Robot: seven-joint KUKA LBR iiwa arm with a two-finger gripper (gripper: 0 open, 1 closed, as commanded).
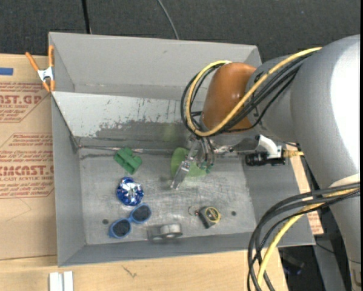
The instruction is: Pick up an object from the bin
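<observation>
The pincer sits low at a pale green piece in the middle of the bin, its opening impossible to judge; a clean lift likely needs a centred grip, clear of the dark green block nearby.

I have one camera to work with. It sits above the bin and looks down at a slant, so the far wall shows broad across the upper frame. It is close in: the bin spans left to centre, the arm bulks in from the right, and the gripper sits near mid-frame.
</observation>
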